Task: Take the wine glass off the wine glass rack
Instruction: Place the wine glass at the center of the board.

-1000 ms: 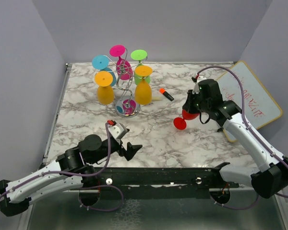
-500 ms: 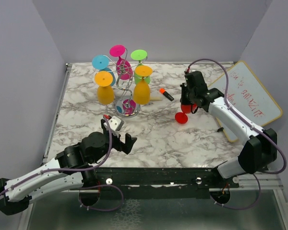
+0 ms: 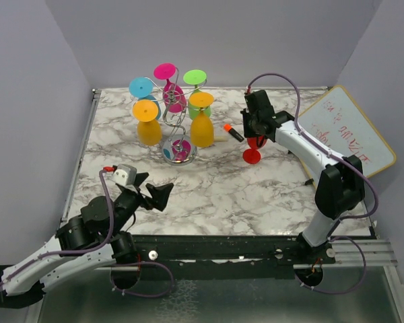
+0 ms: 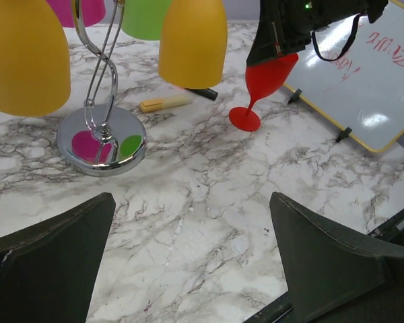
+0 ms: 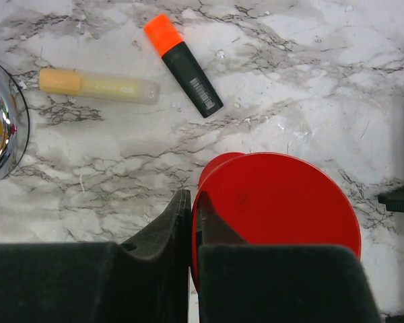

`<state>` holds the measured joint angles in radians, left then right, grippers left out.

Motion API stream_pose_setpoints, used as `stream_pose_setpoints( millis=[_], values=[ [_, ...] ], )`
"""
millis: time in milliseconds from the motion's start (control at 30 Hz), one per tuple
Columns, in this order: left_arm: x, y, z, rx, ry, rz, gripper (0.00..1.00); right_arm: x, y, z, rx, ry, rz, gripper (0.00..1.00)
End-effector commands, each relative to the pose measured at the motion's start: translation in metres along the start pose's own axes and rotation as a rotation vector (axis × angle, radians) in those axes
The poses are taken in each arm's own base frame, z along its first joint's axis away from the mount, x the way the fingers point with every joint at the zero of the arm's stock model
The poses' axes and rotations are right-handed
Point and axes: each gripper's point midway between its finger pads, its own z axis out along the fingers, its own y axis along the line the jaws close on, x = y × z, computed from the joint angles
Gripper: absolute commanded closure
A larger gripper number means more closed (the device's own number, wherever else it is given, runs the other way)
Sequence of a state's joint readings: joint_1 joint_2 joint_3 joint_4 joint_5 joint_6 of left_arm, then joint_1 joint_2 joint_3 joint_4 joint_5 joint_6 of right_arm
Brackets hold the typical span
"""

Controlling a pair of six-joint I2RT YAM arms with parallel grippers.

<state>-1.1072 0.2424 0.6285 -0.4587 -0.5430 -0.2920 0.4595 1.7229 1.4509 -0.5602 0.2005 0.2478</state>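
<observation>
Red wine glass (image 3: 254, 149) is off the wine glass rack (image 3: 177, 121) and stands to the right of it, apart from it, in the far middle part of the marble table (image 3: 215, 188). Its stem is a little tilted and its foot is down at the marble; I cannot tell if the foot really touches. The right gripper (image 5: 190, 208) comes from above and is clamped on the wall of the bowl, with the fingers pressed together on the rim.

The rack is chrome wire with a round mirror base. Five other glasses (image 3: 201, 124) hang on it upside down: pink, green, blue and two yellow.

Between the rack and the red glass lie a black marker (image 5: 183, 64) with orange cap and a yellow marker (image 5: 97, 85). A whiteboard (image 3: 350, 131) with red writing lies at the right edge.

The left gripper (image 3: 155, 192) is at the near left, above the table, with its fingers wide apart and nothing between them.
</observation>
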Motion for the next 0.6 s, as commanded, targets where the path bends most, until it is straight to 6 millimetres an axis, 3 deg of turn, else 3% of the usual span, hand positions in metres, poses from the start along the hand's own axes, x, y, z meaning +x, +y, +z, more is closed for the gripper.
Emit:
stream_pose_setpoints(
  millis=[0,200,333,567],
  values=[
    [0.017,0.007,0.005,-0.047,0.043,0.011,0.01,0.007,-0.002,0.016,0.03,0.031,-0.037,0.99],
    [0.039,-0.008,0.023,-0.026,0.176,0.078,0.01,0.011,0.012,0.017,-0.052,0.054,-0.049,0.92],
    [0.051,-0.01,0.032,-0.033,0.244,0.092,0.01,0.004,0.017,0.009,-0.092,0.016,-0.065,0.72],
    [0.05,-0.003,0.035,-0.059,0.243,0.083,0.01,-0.005,0.017,-0.005,-0.1,0.003,-0.073,0.58]
  ],
)
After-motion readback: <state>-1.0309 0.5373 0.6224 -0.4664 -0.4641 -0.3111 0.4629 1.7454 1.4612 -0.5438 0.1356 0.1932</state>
